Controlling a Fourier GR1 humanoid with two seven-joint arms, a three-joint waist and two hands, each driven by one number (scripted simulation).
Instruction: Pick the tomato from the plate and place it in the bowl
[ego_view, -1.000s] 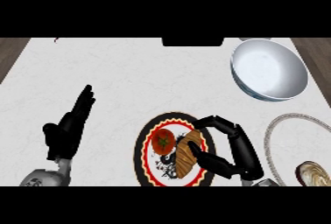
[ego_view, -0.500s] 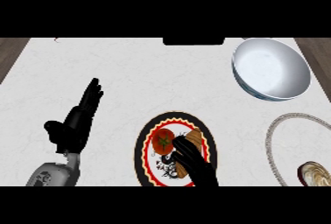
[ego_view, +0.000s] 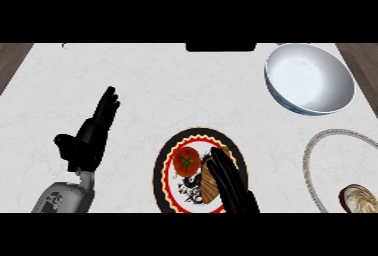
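The small round red tomato with a green stem star (ego_view: 187, 160) sits on the left half of the patterned round plate with a dark scalloped rim and red ring (ego_view: 164, 159), on the white marbled tabletop (ego_view: 184, 90). The right hand (ego_view: 225, 177) lies over the plate just right of the tomato, fingers straight and together, not closed on it. I'd judge the tomato light, smooth, a bit slippery and easily bruised, so best pinched across its round sides. The white ceramic bowl (ego_view: 310, 80) waits well apart, upper right. The left hand (ego_view: 88, 137) rests open at left. No readable writing anywhere.
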